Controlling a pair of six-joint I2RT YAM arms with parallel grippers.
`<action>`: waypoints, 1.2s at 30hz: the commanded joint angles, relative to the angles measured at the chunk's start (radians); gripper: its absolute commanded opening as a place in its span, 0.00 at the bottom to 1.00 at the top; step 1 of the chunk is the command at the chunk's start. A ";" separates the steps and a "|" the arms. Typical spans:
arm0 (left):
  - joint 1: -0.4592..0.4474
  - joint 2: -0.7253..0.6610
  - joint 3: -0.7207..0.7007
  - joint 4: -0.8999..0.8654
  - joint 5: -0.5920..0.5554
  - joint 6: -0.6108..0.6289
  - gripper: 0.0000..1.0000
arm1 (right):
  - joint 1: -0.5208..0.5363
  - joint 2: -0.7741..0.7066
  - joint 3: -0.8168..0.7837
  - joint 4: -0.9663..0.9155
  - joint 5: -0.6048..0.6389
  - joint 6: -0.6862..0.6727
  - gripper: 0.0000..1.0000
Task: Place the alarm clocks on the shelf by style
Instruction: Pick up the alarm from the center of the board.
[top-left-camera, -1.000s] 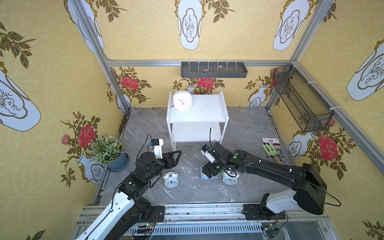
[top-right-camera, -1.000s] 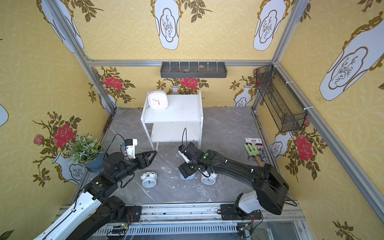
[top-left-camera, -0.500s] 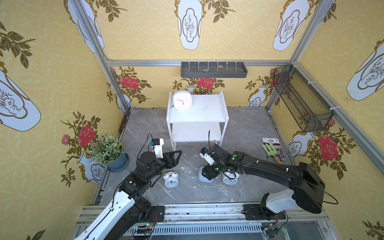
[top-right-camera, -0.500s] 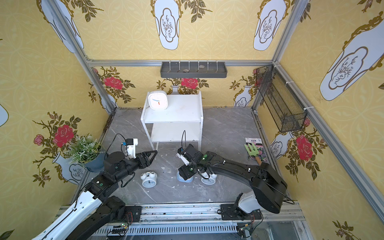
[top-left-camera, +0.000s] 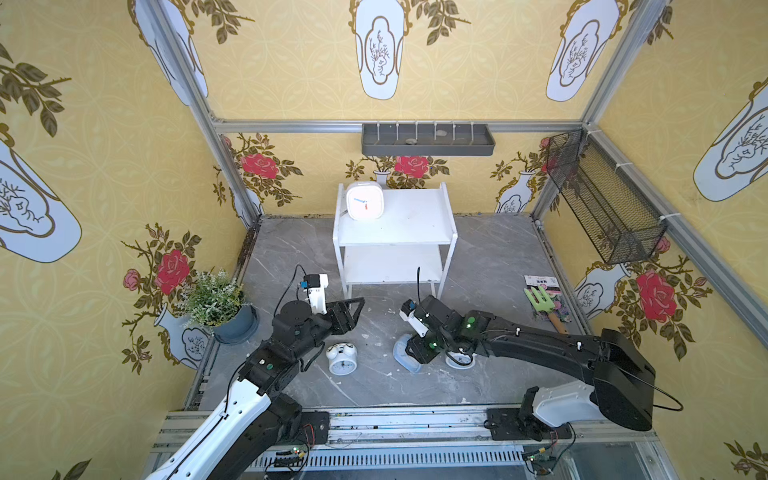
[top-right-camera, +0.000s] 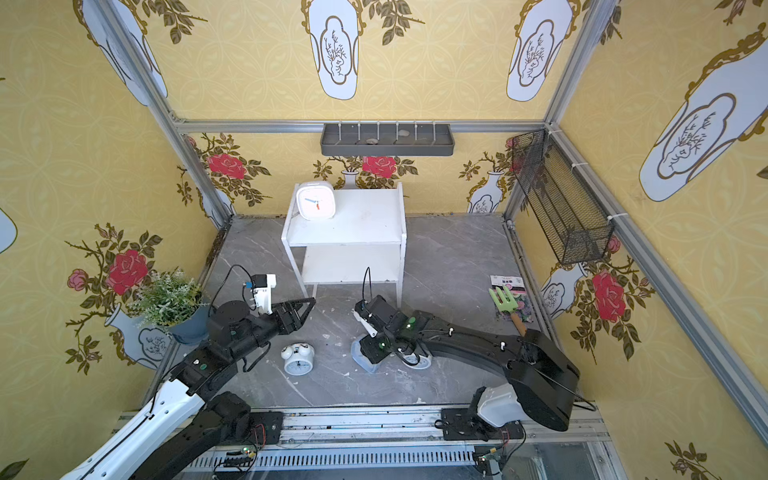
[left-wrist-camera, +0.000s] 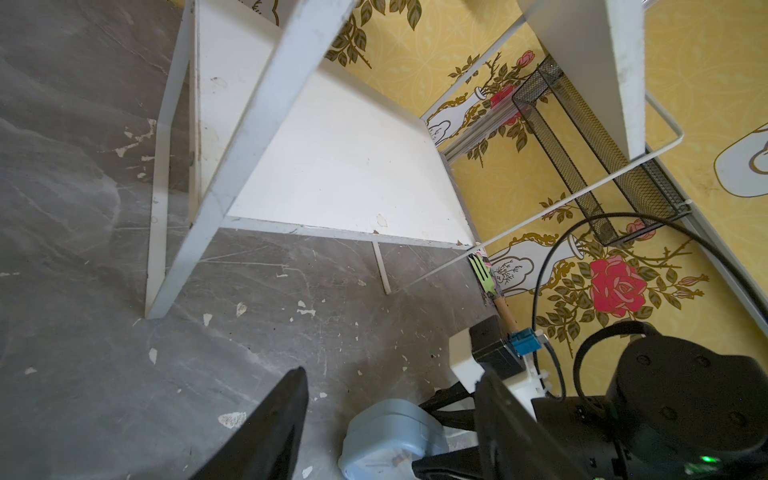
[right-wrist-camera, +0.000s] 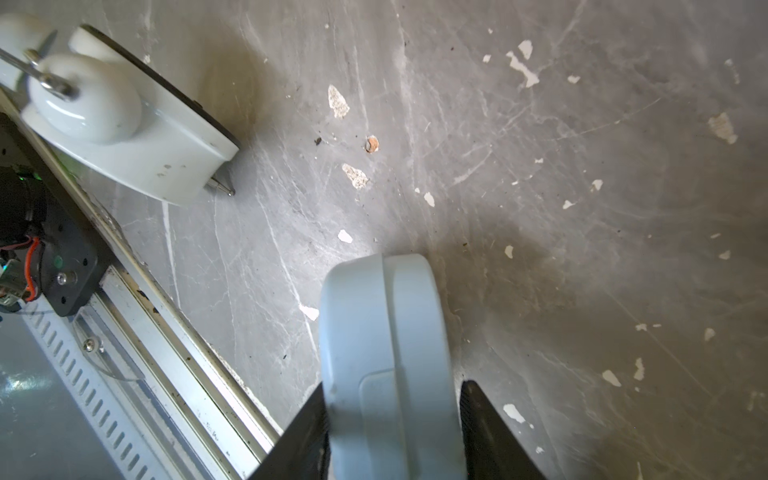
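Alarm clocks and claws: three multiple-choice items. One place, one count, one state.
1. Where does the white square clock stand? A grey wall tray; B wire basket; C shelf's top board.
2. How many twin-bell clocks are on the floor? A one; B two; C three.
3. Left claw's state? A open, empty; B shut on a clock; C shut, empty.
Key: C, it stands at the top board's rear corner; B, one in the open, one part-hidden under the right arm; A, fingers apart, nothing held between.
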 joint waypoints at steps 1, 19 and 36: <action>0.000 -0.003 0.002 0.006 -0.015 0.016 0.68 | 0.009 -0.019 -0.008 0.035 0.017 0.010 0.48; 0.000 0.005 0.030 0.001 -0.021 0.036 0.73 | 0.055 -0.096 0.003 0.027 0.044 0.047 0.24; 0.144 0.092 0.117 0.288 0.823 -0.039 0.92 | -0.064 -0.429 0.169 -0.017 -0.341 0.023 0.24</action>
